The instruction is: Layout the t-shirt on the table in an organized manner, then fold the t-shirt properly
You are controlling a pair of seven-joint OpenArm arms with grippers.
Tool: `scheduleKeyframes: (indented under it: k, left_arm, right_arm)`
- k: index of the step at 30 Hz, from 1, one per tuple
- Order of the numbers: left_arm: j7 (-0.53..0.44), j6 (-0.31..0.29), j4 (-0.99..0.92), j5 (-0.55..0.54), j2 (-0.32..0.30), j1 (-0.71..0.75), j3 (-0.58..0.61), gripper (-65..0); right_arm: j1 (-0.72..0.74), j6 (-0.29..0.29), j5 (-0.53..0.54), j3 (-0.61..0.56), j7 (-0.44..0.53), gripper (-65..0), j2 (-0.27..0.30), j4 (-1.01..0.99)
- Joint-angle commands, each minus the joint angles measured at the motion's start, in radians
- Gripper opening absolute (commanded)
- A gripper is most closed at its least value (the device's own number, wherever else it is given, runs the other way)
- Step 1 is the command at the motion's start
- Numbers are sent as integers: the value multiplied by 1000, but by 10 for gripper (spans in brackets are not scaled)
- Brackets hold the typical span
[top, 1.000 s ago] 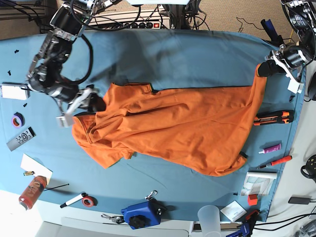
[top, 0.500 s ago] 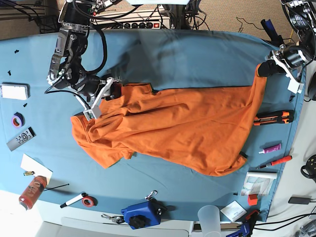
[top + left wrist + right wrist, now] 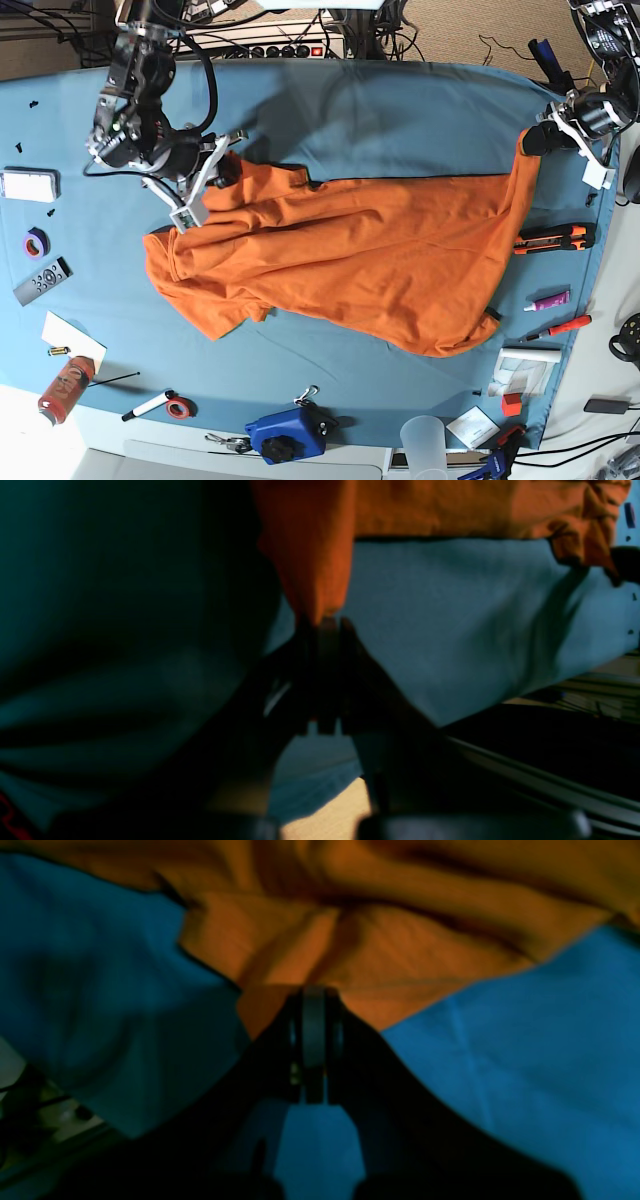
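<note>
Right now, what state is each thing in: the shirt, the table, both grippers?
t-shirt: spread out but wrinkled, unfolded, pinched at two edges.
table: covered in blue cloth.
left gripper: shut on a t-shirt corner, lifting it.
right gripper: shut on the t-shirt's edge.

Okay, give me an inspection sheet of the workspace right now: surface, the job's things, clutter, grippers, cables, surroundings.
Surface: table under a slightly wrinkled blue-teal cloth.
Job's things: t-shirt, orange, spread across the middle but creased, bunched at the base view's left end; one corner lifted at the right edge.
Clutter: blue device, clear cup, remote, purple tape roll, orange-black knife, red marker, red can.
Grippers: left gripper shut on the raised shirt corner; right gripper shut on the shirt's edge.
Cables: black cable loop on the right arm; power strip behind the table.
Surroundings: floor beyond the far edge; nothing else seen clearly.
</note>
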Motion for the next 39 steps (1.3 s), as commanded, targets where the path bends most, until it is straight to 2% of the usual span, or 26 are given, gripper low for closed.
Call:
scheduleKeyframes:
  k: [1,5,12,17,19,24,35,39]
  left_arm:
    - [1,-7,15,-26,-19,-2,-8,-650]
    - [80,-8,15,-78,-19,-1,-8,-650]
    - [86,-7,55,-122,-27,79,-10,-650]
    - [85,-8,125,-122,-37,154,-18,-650]
    - [86,-8,148,-122,-45,171,-25,-650]
    - [86,-8,177,-99,-74,205,-53,-650]
    - [85,-16,178,-79,-77,275,-84,-650]
    - [43,-15,178,-47,-77,275,-84,-650]
  right_arm:
    - [-17,1,10,12,9,-650,8,40]
    - [-101,24,12,62,9,-650,8,107]
    - [-222,42,106,245,9,-650,11,127]
    - [-287,71,196,388,9,-650,89,127]
    - [-320,72,198,422,9,-650,126,127]
    - [-413,71,198,442,9,-650,189,127]
    - [-495,71,259,442,9,-650,185,127]
    - [-498,71,331,442,9,-650,186,127]
